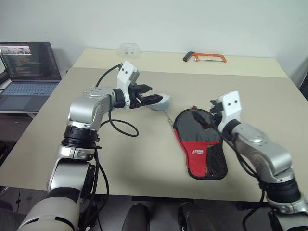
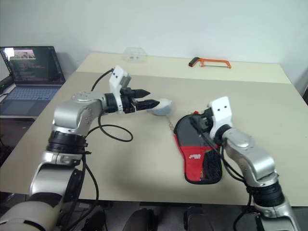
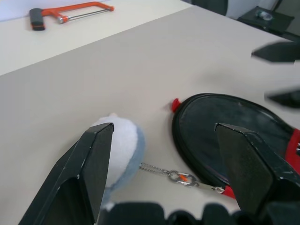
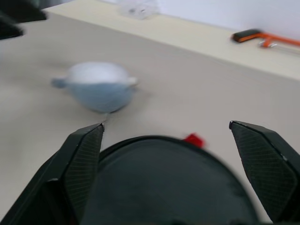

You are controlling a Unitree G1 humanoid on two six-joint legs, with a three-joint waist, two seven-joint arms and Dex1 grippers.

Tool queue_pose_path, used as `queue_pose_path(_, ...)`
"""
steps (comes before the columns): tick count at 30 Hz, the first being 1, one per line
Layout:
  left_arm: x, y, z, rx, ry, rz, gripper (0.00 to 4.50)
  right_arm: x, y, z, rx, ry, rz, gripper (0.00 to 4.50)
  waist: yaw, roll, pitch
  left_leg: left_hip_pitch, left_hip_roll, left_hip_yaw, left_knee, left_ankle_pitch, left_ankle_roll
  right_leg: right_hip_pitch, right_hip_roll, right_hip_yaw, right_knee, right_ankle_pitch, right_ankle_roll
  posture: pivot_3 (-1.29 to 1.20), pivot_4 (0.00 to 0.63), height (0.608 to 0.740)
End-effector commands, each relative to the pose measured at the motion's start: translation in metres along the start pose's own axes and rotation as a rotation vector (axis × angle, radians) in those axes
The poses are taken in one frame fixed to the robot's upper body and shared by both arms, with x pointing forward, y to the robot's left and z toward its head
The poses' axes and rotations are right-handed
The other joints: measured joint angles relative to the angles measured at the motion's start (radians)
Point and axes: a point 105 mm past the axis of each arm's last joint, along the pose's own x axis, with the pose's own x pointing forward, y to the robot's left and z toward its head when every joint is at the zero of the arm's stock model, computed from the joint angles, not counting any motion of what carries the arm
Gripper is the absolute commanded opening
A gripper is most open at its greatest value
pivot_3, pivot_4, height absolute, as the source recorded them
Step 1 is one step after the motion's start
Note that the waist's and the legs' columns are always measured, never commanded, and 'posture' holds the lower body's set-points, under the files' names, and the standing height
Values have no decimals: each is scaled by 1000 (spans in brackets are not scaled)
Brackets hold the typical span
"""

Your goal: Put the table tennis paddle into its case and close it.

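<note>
The case (image 1: 201,147), a black and red paddle-shaped pouch with a mesh pocket, lies flat on the table with its round black end (image 3: 220,126) toward the far side. The table tennis paddle is hidden; I cannot tell whether it is inside the case. My right gripper (image 4: 166,129) is open, and its two fingers straddle the round end of the case just above it. My left gripper (image 3: 164,126) hangs open over the table, right at a small plush charm (image 1: 162,102). A thin chain (image 3: 161,171) links the charm to the case's edge.
An orange-framed hacksaw (image 1: 206,57) lies at the far side of the table, and a clear plastic box (image 1: 129,49) sits at the far left. An open laptop (image 1: 29,67) stands on a side table to the left. The table's near edge (image 1: 144,195) runs below the case.
</note>
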Motion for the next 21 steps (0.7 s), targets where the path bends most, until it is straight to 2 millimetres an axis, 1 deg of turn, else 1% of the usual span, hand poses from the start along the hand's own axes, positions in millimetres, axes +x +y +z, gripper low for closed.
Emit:
queue_pose_path(1,-7,7,19,28,-45,53,3774,2,7,2,-22,-26,20,4483,0,0,0,0,0,0,0,0,0,0,0,0,0,0,0,0,150,740)
queue_pose_path(3,-4,12,18,28,-26,95,3774,7,11,-8,-10,7,25,4483,-1,0,0,0,0,0,1,0,0,0,0,-1,1,0,0,0,150,740)
queue_pose_path(5,3,22,18,14,-10,169,3774,14,16,-18,28,39,38,4483,0,0,0,0,0,0,2,0,0,0,0,-1,3,0,0,0,150,740)
queue_pose_path(8,16,32,14,-1,15,260,3774,25,15,-30,110,54,13,4483,0,0,0,0,0,-1,3,0,0,0,0,-2,5,0,0,0,150,740)
queue_pose_path(9,21,32,13,-14,16,268,3774,27,15,-33,125,55,6,4483,0,0,0,0,0,-1,3,0,0,0,0,-2,6,0,0,0,150,740)
queue_pose_path(12,36,24,10,-25,19,239,3774,32,11,-41,153,51,-26,4483,-2,0,0,0,-1,0,4,0,0,0,0,-2,6,0,0,0,150,740)
queue_pose_path(14,45,19,8,-25,24,221,3774,35,8,-53,224,96,-61,4483,-3,0,0,0,0,0,4,0,0,-1,0,-2,6,0,0,0,150,740)
queue_pose_path(16,51,19,3,-29,57,230,3774,35,8,-73,287,194,-84,4483,-3,0,0,0,0,0,4,0,0,-1,0,-2,7,0,0,0,150,740)
queue_pose_path(17,54,21,-2,-33,82,250,3774,34,11,-79,296,224,-75,4483,-3,0,0,0,0,0,4,0,0,-1,0,-2,7,0,0,0,150,740)
queue_pose_path(19,57,25,-12,-18,137,280,3774,32,18,-85,308,259,-38,4483,-4,-1,-1,1,0,0,4,0,0,0,0,-2,8,0,0,0,150,740)
queue_pose_path(21,58,30,-24,8,198,320,3774,31,23,-84,310,262,-19,4483,-5,-1,-1,4,-1,0,4,0,0,2,0,-1,8,0,0,0,150,740)
